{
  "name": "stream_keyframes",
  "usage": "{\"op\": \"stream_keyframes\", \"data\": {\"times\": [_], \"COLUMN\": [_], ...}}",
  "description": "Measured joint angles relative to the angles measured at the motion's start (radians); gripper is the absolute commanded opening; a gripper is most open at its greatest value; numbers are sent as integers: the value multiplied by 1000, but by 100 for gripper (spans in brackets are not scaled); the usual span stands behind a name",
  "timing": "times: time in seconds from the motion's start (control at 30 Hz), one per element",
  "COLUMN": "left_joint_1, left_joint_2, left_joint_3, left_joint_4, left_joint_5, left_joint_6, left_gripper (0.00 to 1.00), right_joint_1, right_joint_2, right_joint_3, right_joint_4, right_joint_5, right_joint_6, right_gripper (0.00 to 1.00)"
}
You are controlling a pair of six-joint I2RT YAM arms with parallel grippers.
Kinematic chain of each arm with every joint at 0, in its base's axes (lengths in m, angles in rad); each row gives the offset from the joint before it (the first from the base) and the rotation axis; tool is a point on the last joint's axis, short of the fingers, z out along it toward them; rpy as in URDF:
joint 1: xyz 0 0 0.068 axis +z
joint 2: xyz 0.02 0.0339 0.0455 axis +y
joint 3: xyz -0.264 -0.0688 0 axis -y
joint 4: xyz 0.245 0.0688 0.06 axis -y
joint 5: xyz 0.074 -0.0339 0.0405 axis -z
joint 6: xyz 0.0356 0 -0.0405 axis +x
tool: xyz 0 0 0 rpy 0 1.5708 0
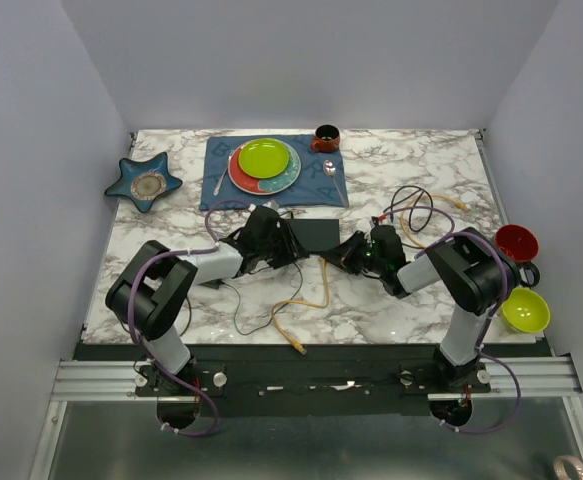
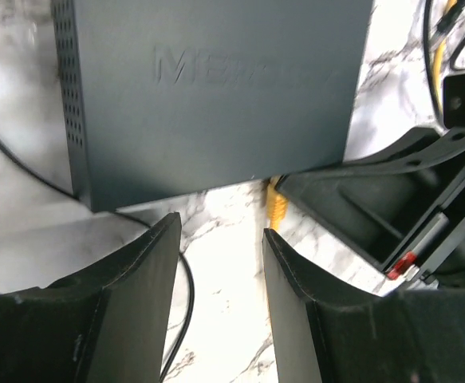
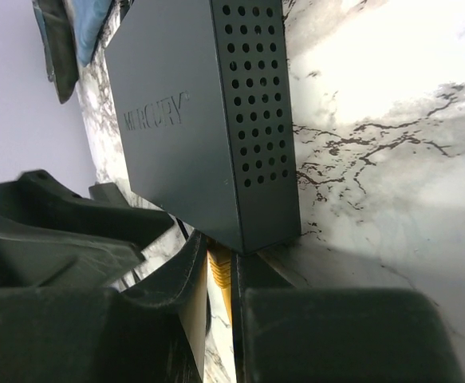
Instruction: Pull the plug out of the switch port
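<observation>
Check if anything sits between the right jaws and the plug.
Nothing visible. The plug sits between the right gripper's jaws, which close on it at the switch's edge. The left gripper is open alongside, not between them.

The only writing that can be read is the brand name MERCURY, raised in the same dark colour on the flat top of the switch [image 3: 172,128]. The right wrist view shows it clearly, beside the perforated side wall. In the left wrist view the same word on the switch [image 2: 216,88] is blurred, with only its first letters legible.
</observation>
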Motion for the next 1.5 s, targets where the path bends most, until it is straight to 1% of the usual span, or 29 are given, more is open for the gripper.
{"op": "stream_keyframes", "data": {"times": [0.2,0.43,0.73,1.03,1.13,1.2,1.23,1.33,1.4,1.5], "left_joint_1": [-18,-33,-48,-47,-48,-47,-47,-47,-47,-48], "left_joint_2": [2,55,124,131,131,128,124,47,-61,-262], "left_joint_3": [-46,-8,14,32,35,34,33,-7,-51,-114], "left_joint_4": [62,137,160,169,175,175,174,168,165,158], "left_joint_5": [32,55,61,61,61,60,58,42,23,-22], "left_joint_6": [-49,-79,-109,-124,-127,-128,-129,-127,-127,-127], "left_gripper": [54,52,52,52,52,52,52,52,53,54], "right_joint_1": [0,0,-1,-2,-2,-2,-2,-2,1,2], "right_joint_2": [0,-4,-17,-42,-75,-135,-189,-433,-607,-772], "right_joint_3": [-2,-2,-7,-80,-108,-136,-147,-141,-83,69], "right_joint_4": [6,-2,-16,22,10,-37,-90,-303,-457,-673], "right_joint_5": [-2,-11,-37,-108,-117,-112,-101,-30,53,211], "right_joint_6": [-18,-56,-98,-103,-111,-129,-146,-217,-277,-370], "right_gripper": [1,1,1,1,1,1,1,1,1,1]}}
